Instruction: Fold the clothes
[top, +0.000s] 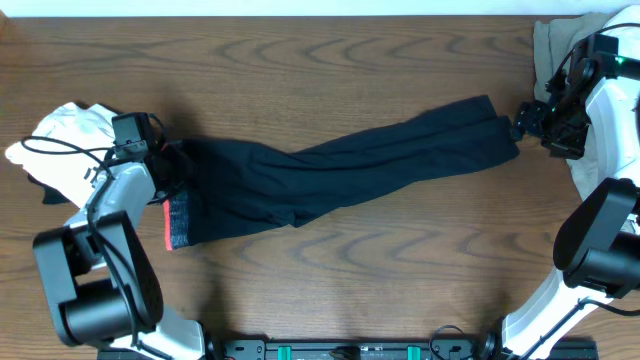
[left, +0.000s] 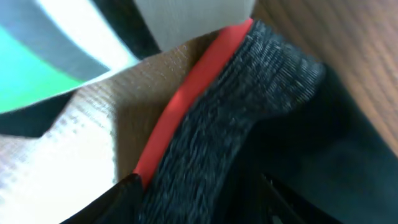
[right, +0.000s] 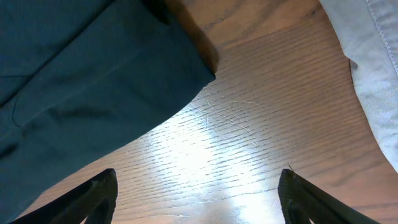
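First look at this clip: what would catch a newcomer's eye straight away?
The long dark trousers lie slantwise across the wooden table, with the grey waistband and its red-orange edge at the left and the cuffs at the upper right. The left claw sits at the waist end, and the right claw hangs open just off the cuffs. A white shirt lies at the left edge.

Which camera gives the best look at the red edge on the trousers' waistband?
The left wrist view: the red edge runs large along the grey waistband. Overhead shows it only as a thin strip. The right wrist view shows only the leg end of the trousers, no waistband.
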